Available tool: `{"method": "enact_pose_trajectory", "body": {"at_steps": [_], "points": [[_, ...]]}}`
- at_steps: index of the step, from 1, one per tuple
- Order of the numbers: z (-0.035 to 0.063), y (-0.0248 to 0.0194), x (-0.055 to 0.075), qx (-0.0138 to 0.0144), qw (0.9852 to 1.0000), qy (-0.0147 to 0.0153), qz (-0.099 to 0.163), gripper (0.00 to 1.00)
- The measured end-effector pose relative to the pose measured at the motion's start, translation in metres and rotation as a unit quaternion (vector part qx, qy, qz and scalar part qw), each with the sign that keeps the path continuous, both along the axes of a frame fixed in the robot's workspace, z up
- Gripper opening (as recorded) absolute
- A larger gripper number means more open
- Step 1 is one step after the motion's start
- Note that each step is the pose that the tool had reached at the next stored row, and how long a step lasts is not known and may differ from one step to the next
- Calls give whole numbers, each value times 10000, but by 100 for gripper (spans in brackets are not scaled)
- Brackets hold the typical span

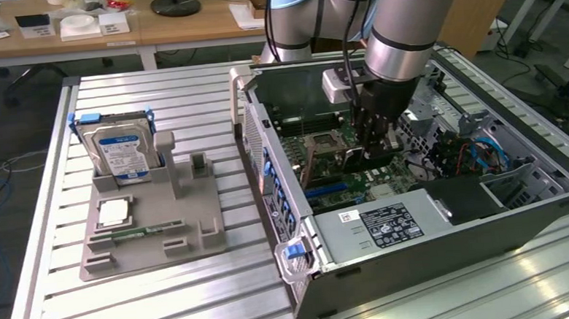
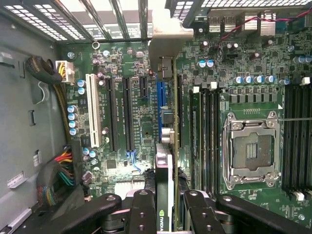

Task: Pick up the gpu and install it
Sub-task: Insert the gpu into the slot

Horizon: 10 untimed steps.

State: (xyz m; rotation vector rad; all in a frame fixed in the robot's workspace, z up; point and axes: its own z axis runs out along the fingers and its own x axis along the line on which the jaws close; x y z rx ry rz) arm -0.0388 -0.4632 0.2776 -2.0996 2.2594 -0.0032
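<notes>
The gpu point(image 2: 165, 170) appears edge-on in the wrist view as a thin card, its silver end bracket point(image 2: 165, 41) reaching toward the case's rear grille. My gripper point(image 2: 165, 207) is shut on it, with black fingers point(image 2: 141, 209) on either side of the card. The card hangs just above the motherboard point(image 2: 131, 63), lined up along the blue expansion slot point(image 2: 160, 95). In the exterior view my gripper point(image 1: 374, 149) reaches down into the open computer case point(image 1: 463, 227), holding the dark gpu point(image 1: 374, 162) over the board's middle.
Inside the case are a silver CPU socket point(image 2: 251, 148), a white slot point(image 2: 92, 109), bundled cables point(image 2: 56, 168) and a power supply point(image 1: 386, 223). On the slatted table, a grey fixture point(image 1: 186, 241) holds a hard drive point(image 1: 118, 150) and a memory stick point(image 1: 137, 231).
</notes>
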Motion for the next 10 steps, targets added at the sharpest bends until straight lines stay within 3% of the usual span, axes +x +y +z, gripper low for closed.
{"method": "enact_pose_trajectory", "body": {"at_steps": [10], "points": [[-3,0,-26,1,10000,0,18,27]]}}
